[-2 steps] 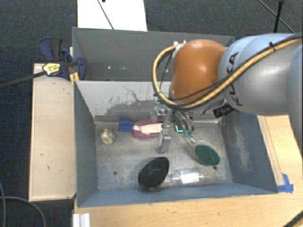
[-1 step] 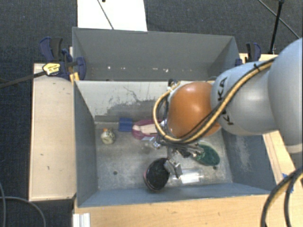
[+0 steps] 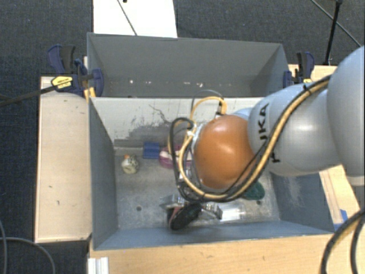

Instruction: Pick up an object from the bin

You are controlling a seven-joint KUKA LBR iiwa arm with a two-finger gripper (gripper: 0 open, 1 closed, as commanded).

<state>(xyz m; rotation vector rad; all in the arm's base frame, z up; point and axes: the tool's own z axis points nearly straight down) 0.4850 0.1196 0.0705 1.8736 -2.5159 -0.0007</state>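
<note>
The big grey arm (image 3: 319, 130) reached in from the right and took up most of that side of the grey metal bin (image 3: 105, 176). Its rounded orange cover (image 3: 222, 150), looped with black and yellow cables, hung low over the middle of the floor. As far as I could judge, the pick was only part done. The reach into the bin was made, but nothing had been lifted clear, so the grasp, the lift and the carry out were all left to do.

Below the cover, the claw (image 3: 188, 210) sat right down at the floor, close to the near wall. From where I stood I could not tell whether it was apart or together, because the cover and cables hid too much of it.

The thing it was nearest to was a dark lump (image 3: 181, 217) — black, rounded and somewhat glossy — lying on the floor just beside the near wall, a little left of the middle. It lay so close under the claw that I could not tell whether the two were touching, or whether the lump was gripped at all.

Just to the right of the lump lay a clear, pale piece (image 3: 232, 213), and farther right a green thing (image 3: 258, 192) peeked from under the arm. Well apart, toward the back left, were a blue block (image 3: 151, 150) with a pink thing (image 3: 166, 158) beside it, and a small pale ball (image 3: 130, 164) on its own.
</note>
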